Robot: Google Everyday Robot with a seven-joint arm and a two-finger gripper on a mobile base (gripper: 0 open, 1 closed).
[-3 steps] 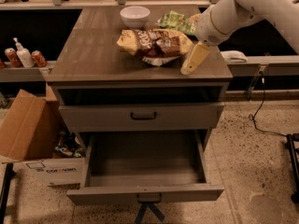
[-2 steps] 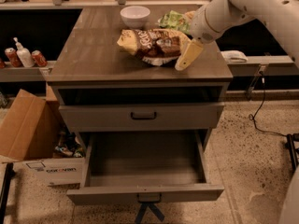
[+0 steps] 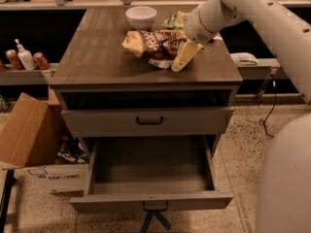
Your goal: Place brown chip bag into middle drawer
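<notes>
The brown chip bag [image 3: 151, 44] lies crumpled on the cabinet top [image 3: 97, 57], in front of a white bowl [image 3: 141, 16]. My gripper [image 3: 183, 57] points down at the bag's right end, touching or just over its edge. The arm [image 3: 252, 13] comes in from the upper right. The middle drawer [image 3: 150, 176] is pulled out wide below, plain grey inside with nothing in it, its small dark handle [image 3: 155, 206] at the front. The upper drawer front [image 3: 149, 121] with the black bar handle is shut.
A green chip bag [image 3: 175, 21] lies behind my gripper beside the bowl. A cardboard box [image 3: 29, 135] stands on the floor at the left. Cans and a bottle [image 3: 24, 57] sit on a left shelf. A white object [image 3: 244, 58] and a cable [image 3: 267, 110] are at the right.
My gripper has moved a little left and closer to the brown chip bag's right end. The bag and the drawer have not moved.
</notes>
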